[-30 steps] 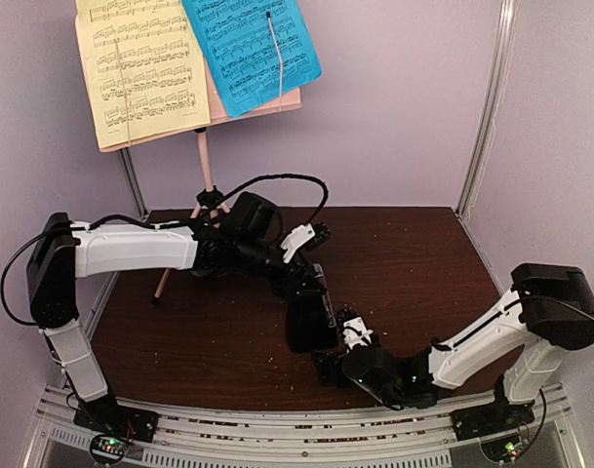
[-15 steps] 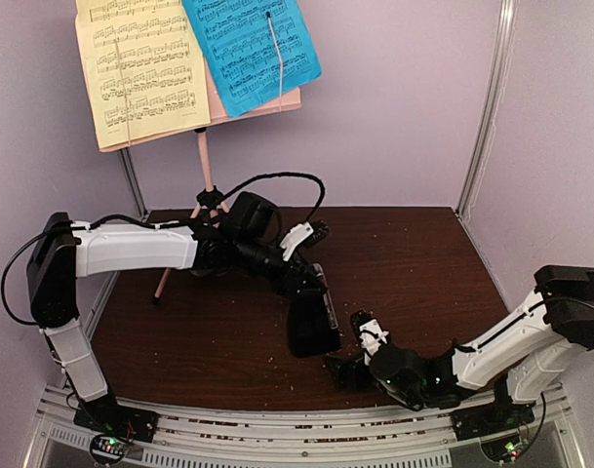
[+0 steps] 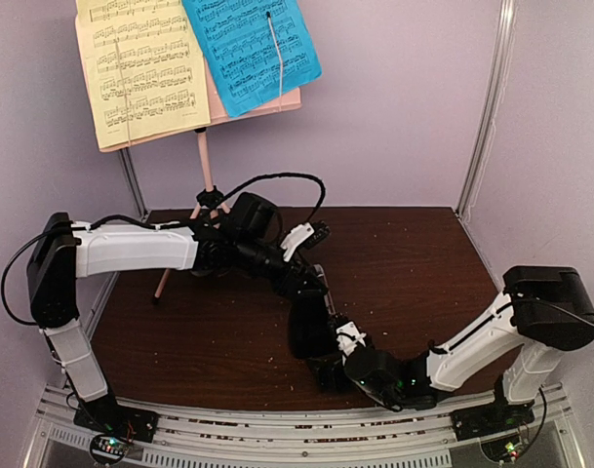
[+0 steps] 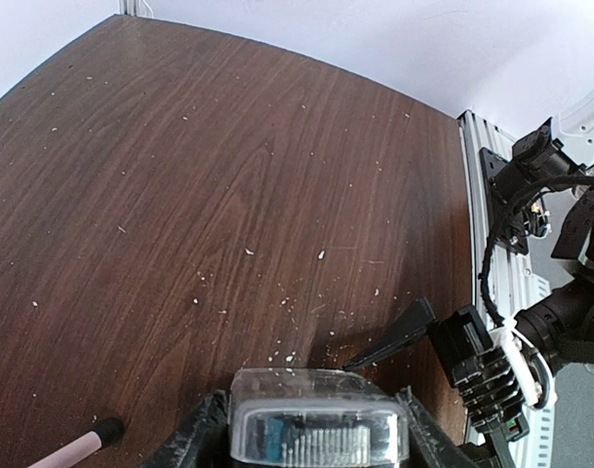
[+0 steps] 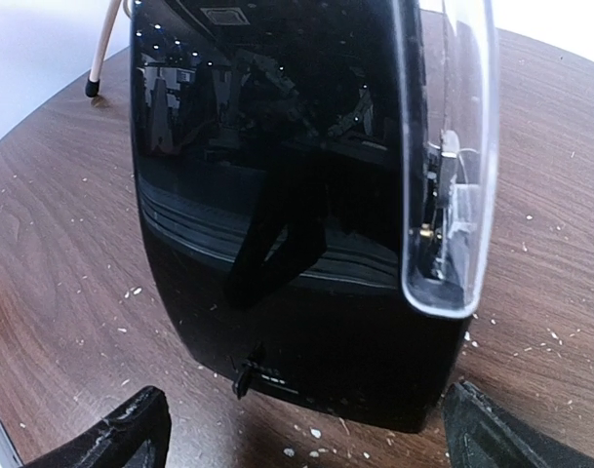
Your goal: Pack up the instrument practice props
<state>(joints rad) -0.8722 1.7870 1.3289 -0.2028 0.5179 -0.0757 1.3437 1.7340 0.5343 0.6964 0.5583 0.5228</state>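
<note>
While the right gripper (image 5: 311,437) is spread wide open at the base of the black metronome (image 3: 311,327), close to the table's (image 3: 414,263) near edge, the metronome's clear top is squeezed by the left gripper (image 3: 309,283). At the far left corner, the pink music stand (image 3: 207,166) is left standing, and the yellow page (image 3: 140,68) and blue page (image 3: 248,44) are kept on it. Nothing is seen packed yet.
</note>
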